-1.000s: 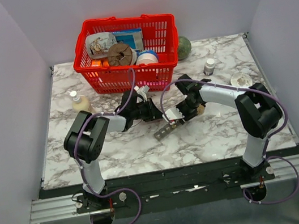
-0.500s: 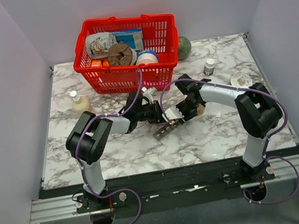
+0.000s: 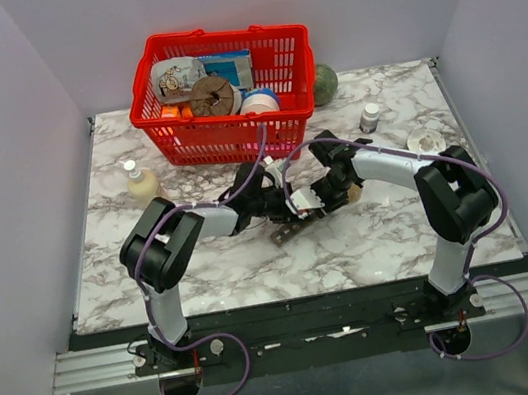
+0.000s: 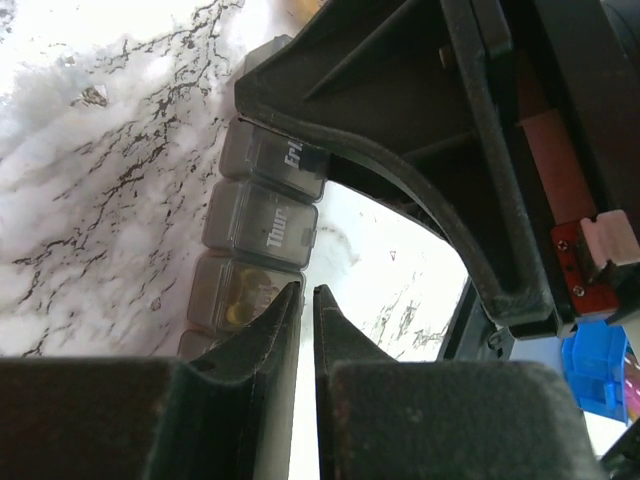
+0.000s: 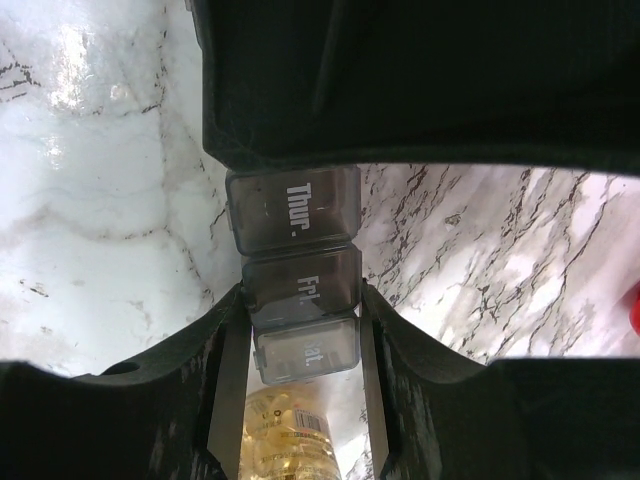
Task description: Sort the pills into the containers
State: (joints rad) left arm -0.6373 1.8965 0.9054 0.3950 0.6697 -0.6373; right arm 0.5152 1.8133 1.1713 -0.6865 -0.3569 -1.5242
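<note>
The containers are one dark grey pill strip [image 3: 288,231] lying aslant mid-table, its lids marked Thur., Fri. and Sat. in the right wrist view [image 5: 296,210]. My right gripper [image 3: 309,207] is shut on the strip's Fri./Sat. end [image 5: 302,292], one finger on each long side. My left gripper [image 3: 280,198] is next to it, with only a thin slit between the fingers [image 4: 301,292] and nothing in them. It hovers beside the strip [image 4: 262,215], by a compartment holding yellow pills [image 4: 243,292].
A red basket [image 3: 162,123] full of goods stands at the back. A small cream bottle [image 3: 140,181] is at left. A green ball [image 3: 325,83], a small dark bottle [image 3: 369,117] and a white dish [image 3: 425,141] are at right. A bottle of yellow capsules [image 5: 290,440] lies past the strip's end.
My left arm has moved right, bringing its gripper up beside the right gripper and the strip. The right gripper and the strip have stayed put.
</note>
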